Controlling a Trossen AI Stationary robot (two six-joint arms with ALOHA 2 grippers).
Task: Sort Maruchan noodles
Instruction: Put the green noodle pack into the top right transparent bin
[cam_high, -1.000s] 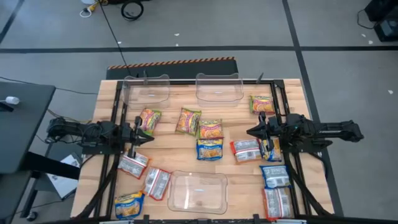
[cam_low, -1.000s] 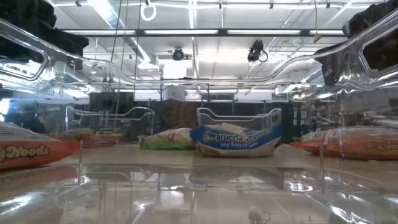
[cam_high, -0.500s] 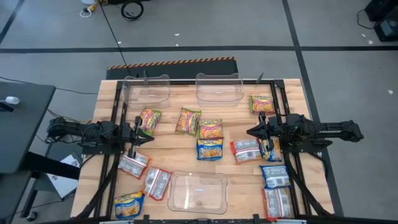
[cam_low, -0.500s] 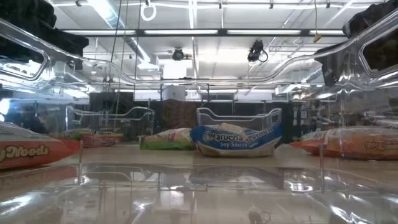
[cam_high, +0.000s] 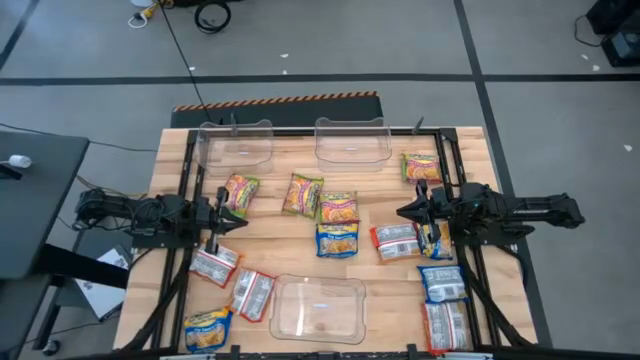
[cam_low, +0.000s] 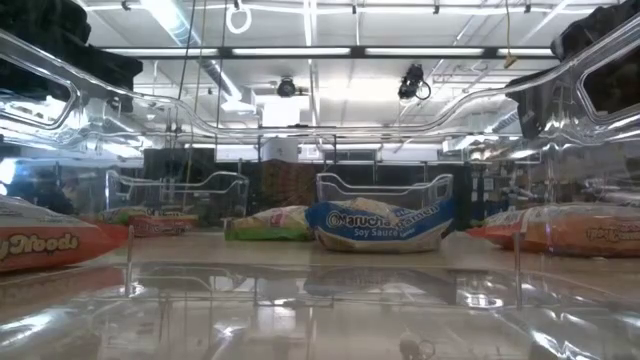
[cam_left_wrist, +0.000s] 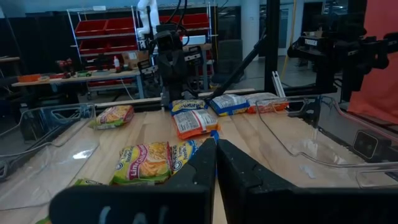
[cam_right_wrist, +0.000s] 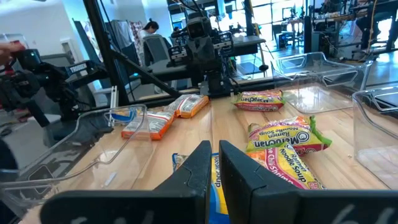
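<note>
Nothing's been sorted so far from where I'm standing: the Maruchan noodles (cam_high: 337, 239) packets are scattered flat all over the wooden table (cam_high: 380, 200), and all three clear bins (cam_high: 318, 308) sit empty, two at the far edge and one at the near edge. The left gripper (cam_high: 238, 217) hovers at the left side near a green/pink packet (cam_high: 241, 192), fingers pressed together and holding nothing, and the right gripper (cam_high: 404, 212) mirrors it on the right side, fingers also pressed together, just beside a red/silver packet (cam_high: 396, 240). My worry is those flat, slippery wrappers: a few overlap or touch, like the pair in the middle, so a pinch could drag two at once, or skid a packet sideways rather than lifting it.
</note>
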